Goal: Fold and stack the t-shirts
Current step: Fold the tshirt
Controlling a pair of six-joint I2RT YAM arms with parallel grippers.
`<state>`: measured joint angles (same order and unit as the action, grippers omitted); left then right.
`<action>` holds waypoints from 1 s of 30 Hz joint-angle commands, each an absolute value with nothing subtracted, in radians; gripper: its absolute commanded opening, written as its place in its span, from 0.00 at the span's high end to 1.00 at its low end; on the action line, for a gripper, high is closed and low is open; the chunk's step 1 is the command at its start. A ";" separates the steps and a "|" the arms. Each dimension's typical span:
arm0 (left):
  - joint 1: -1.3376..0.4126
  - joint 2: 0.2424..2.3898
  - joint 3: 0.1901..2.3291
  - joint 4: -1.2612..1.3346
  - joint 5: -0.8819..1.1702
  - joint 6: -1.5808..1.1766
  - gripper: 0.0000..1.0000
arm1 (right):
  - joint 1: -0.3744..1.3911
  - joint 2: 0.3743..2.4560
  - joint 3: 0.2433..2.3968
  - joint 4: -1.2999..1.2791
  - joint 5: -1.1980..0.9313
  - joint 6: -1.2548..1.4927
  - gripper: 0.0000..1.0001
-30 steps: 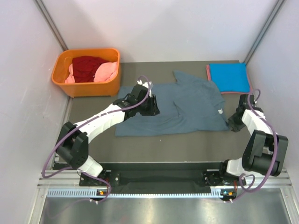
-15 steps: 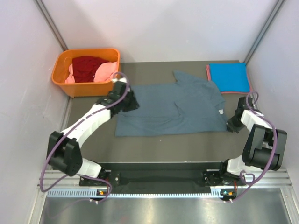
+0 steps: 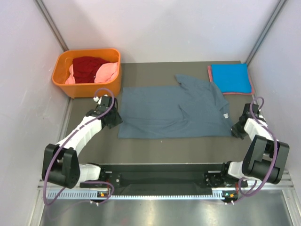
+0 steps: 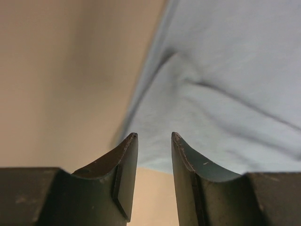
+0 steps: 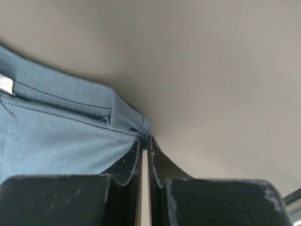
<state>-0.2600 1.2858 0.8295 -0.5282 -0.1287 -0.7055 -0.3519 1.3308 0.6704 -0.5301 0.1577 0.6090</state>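
T-shirt [image 3: 174,110] spans 9 to 3 o'clock; right hand [image 5: 145,138] pinches its 3 o'clock edge; left hand [image 4: 154,136] gapes empty at 9.

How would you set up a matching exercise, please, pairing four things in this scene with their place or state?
Things:
1. grey-blue t-shirt
2. bright blue t-shirt
3. dark red t-shirt
4. left gripper

Places or states:
A. in the orange basket
B. open, at the edge of the spread cloth
C. folded at the far right corner of the table
D. spread out in the middle of the table

Pairs: 1-D, 2-C, 3-A, 4-B
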 commanded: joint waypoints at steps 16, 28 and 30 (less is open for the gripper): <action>-0.252 1.388 0.758 -0.560 -0.121 -0.742 0.68 | -0.380 1.275 0.634 -0.472 0.077 0.543 1.00; -0.252 1.417 0.729 -0.525 -0.075 -0.730 0.69 | -0.383 1.279 0.632 -0.463 0.063 0.537 1.00; -0.253 1.410 0.729 -0.525 -0.067 -0.724 0.75 | -0.383 1.278 0.630 -0.462 0.064 0.537 1.00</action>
